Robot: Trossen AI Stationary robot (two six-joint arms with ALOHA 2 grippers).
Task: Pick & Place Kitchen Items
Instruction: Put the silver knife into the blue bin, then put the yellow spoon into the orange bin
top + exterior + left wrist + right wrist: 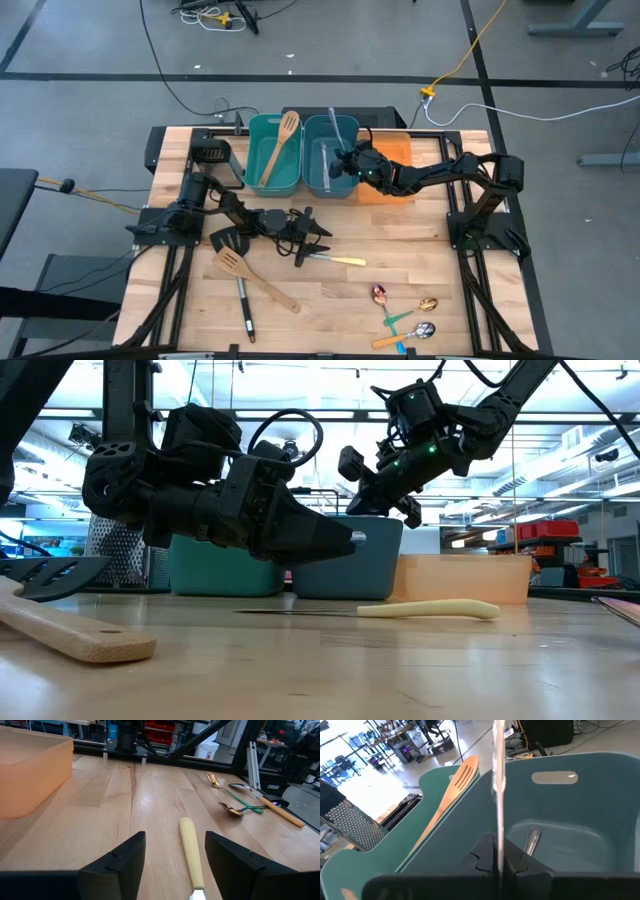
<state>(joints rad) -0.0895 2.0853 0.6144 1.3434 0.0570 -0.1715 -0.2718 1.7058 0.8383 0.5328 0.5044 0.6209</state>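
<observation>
right hand point(498, 857) grips silver knife point(498, 780)

Yellow-handled knife point(191, 855) blade cut off by frame edge.

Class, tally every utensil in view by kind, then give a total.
Wooden spatulas: 2
Black turner: 1
Knives: 2, the yellow-handled knife and the silver knife
Spoons: 3
Silver handle in the blue bin, kind unclear: 1
Total: 9

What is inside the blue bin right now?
One silver utensil lies on the blue bin's floor. The right gripper, shut on a silver knife above it, hides the near floor.
</observation>
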